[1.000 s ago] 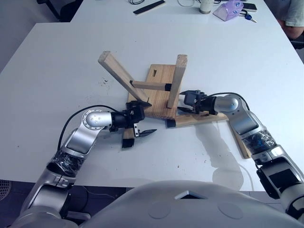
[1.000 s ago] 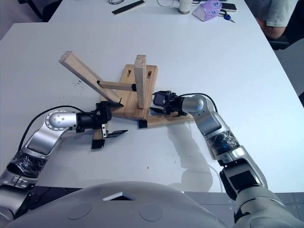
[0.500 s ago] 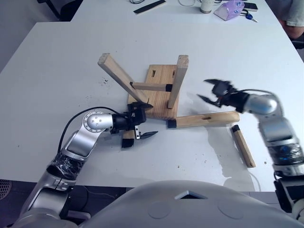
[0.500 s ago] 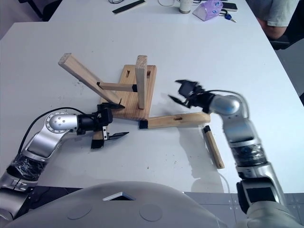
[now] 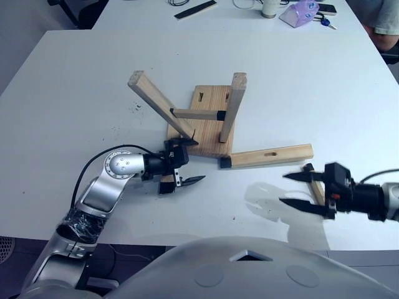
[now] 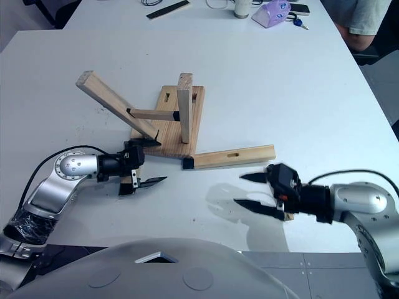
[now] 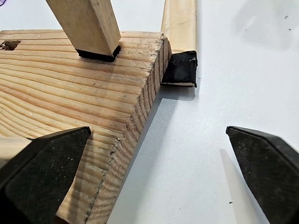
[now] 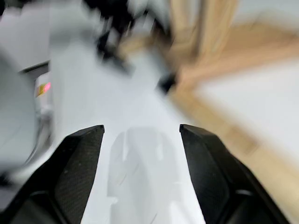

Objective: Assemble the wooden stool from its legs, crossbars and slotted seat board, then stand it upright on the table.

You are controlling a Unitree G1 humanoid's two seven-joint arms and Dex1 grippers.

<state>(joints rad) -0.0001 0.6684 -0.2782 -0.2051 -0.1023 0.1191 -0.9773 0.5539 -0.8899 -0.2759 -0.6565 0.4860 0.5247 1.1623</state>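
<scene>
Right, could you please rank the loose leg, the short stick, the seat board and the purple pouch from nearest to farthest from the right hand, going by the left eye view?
1. Short stick: right at the right hand, partly behind it.
2. Loose leg: lying flat just beyond the hand.
3. Seat board: farther off, toward the left.
4. Purple pouch: far back.

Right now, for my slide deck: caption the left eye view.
Seat board flat on the table, two legs and a crossbar fitted, a loose leg beside; left gripper, right gripper open.
</scene>
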